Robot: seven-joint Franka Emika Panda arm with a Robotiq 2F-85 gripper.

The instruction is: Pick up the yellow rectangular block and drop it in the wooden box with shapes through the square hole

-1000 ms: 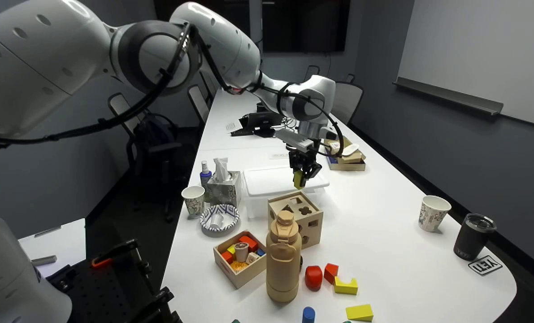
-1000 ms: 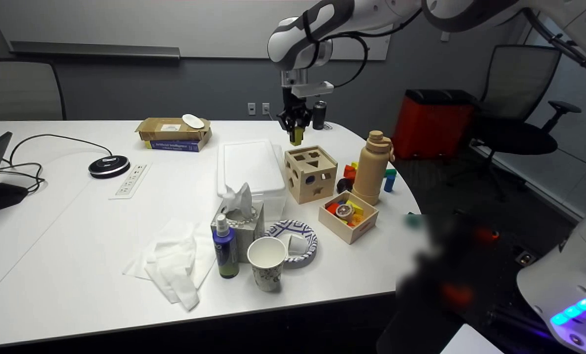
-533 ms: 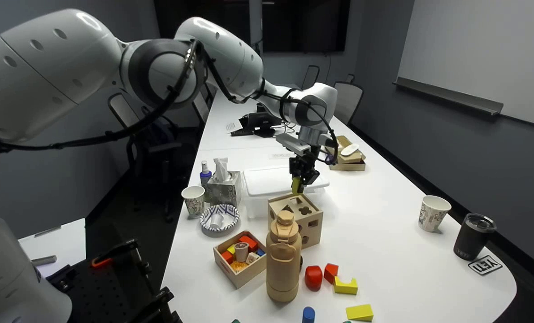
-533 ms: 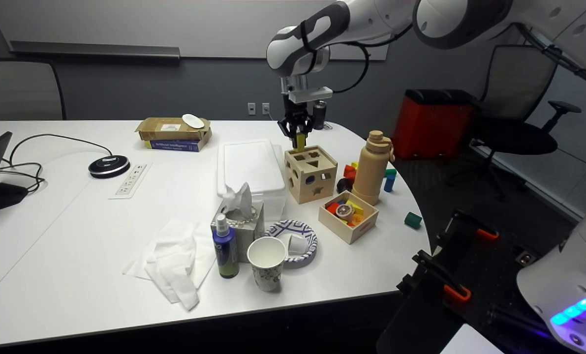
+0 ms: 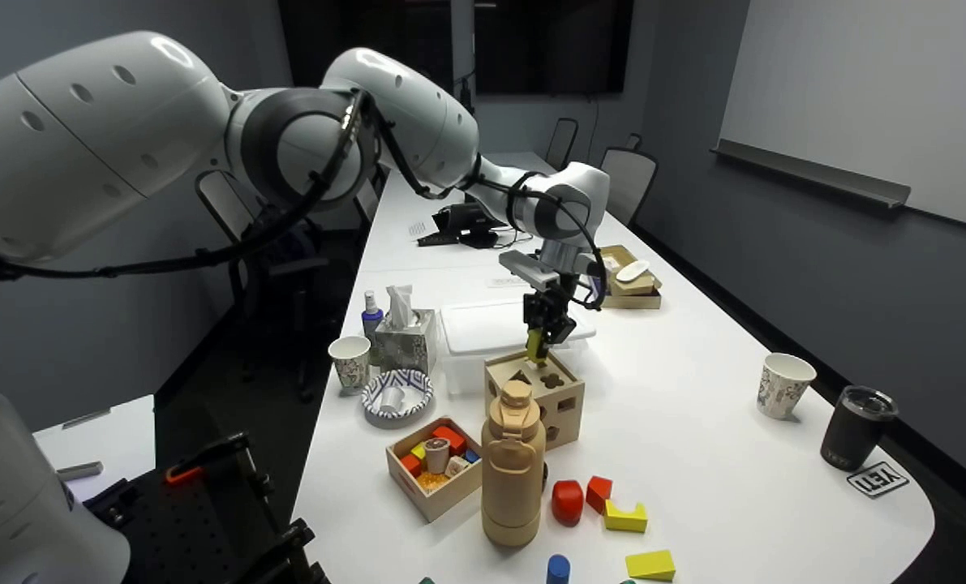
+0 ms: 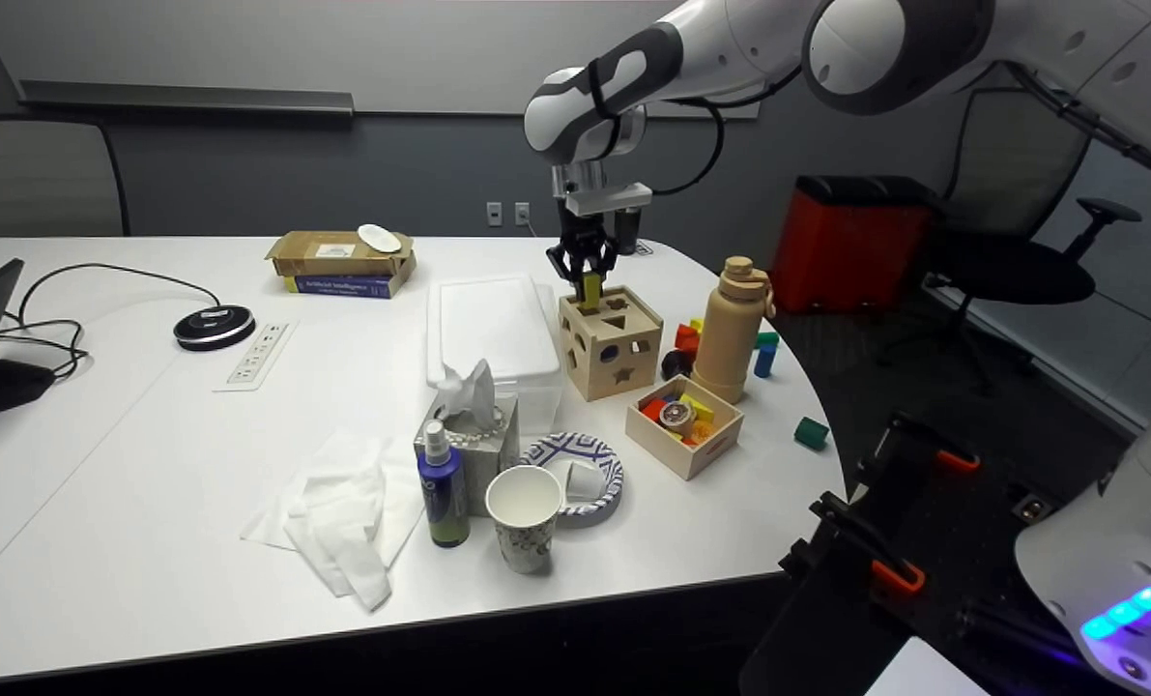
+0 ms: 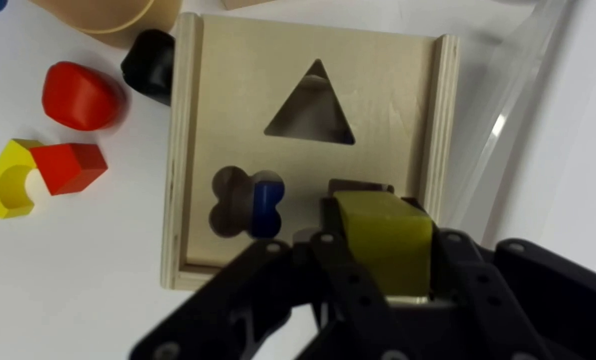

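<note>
My gripper (image 7: pixel 376 212) is shut on the yellow rectangular block (image 7: pixel 385 245), one finger on each side of it. The light-wood box with shapes (image 7: pixel 247 100) is beneath it in the wrist view. The block covers most of a straight-edged hole (image 7: pixel 358 185) in the box top; only the hole's far edge shows. In both exterior views the block (image 5: pixel 536 347) (image 6: pixel 590 292) hangs upright from the gripper (image 5: pixel 547 323) (image 6: pixel 583 263) at the top of the box (image 5: pixel 562 414) (image 6: pixel 594 362). Whether its lower end is inside the hole, I cannot tell. Triangle and clover holes show uncovered.
A lidded clear plastic bin (image 6: pixel 498 333) stands close beside the box. A tan bottle (image 5: pixel 513 478) stands on another side, with a wooden tray of blocks (image 6: pixel 683 454) by it. A red block (image 7: pixel 80 97) and a yellow arch (image 7: pixel 7 182) lie near the box.
My gripper has come down with the yellow block, from above and behind the box to the box top's hole. The block stays held. The box has not moved.
</note>
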